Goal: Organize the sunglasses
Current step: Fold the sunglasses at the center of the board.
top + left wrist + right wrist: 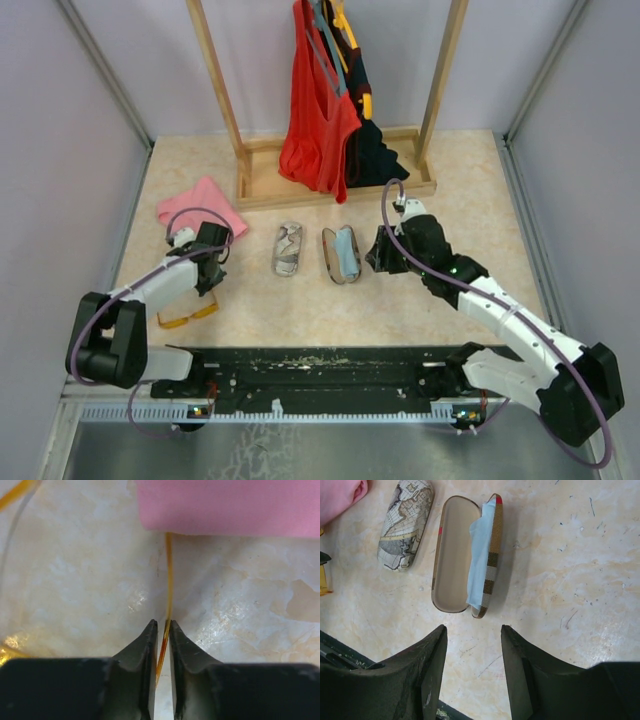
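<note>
The sunglasses [188, 316] lie on the surface [450, 200] well to the left of the open case [342, 255]. They look light and fragile, with a thin amber-orange frame, a springy slim temple and lenses that would smear or scratch, so a gentle hold on a temple or the bridge suits best. The left arm [150, 288] reaches low, and the left end effector [161, 626] has its fingers [145, 647] pinched almost together on one temple. The right end effector [472, 632] hovers just right of the case, jaws part open, holding nothing.
</note>
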`<act>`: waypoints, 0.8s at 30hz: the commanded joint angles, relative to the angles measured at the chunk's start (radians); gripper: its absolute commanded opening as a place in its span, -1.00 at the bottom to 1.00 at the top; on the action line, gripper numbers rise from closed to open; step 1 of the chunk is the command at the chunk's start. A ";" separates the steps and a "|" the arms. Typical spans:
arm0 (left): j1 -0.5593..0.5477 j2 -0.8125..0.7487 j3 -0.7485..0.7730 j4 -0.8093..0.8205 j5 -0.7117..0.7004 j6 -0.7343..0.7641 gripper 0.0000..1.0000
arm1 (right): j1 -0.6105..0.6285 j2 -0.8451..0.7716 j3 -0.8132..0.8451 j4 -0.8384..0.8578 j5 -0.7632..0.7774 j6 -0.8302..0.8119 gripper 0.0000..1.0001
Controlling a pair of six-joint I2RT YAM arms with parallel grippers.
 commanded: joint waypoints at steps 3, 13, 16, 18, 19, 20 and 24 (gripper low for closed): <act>0.007 -0.074 0.006 -0.018 0.045 0.002 -0.86 | 0.009 -0.051 0.013 -0.003 0.017 -0.003 -0.04; -0.250 -0.157 0.057 -0.166 0.091 -0.377 -0.99 | 0.009 -0.106 -0.018 -0.031 0.037 0.021 -0.04; -0.368 -0.066 0.163 -0.306 0.066 -0.572 -0.99 | 0.009 -0.127 -0.031 -0.048 0.050 0.027 -0.04; -0.425 0.022 0.244 -0.377 0.066 -0.671 -0.99 | 0.009 -0.145 -0.040 -0.058 0.055 0.033 -0.04; -0.448 0.072 0.290 -0.398 0.070 -0.700 -0.99 | 0.009 -0.154 -0.043 -0.063 0.057 0.035 -0.04; -0.473 0.140 0.331 -0.416 0.077 -0.722 -0.99 | 0.009 -0.160 -0.045 -0.069 0.060 0.037 -0.04; -0.527 0.296 0.488 -0.451 0.106 -0.761 -0.99 | 0.009 -0.186 -0.050 -0.101 0.075 0.043 -0.04</act>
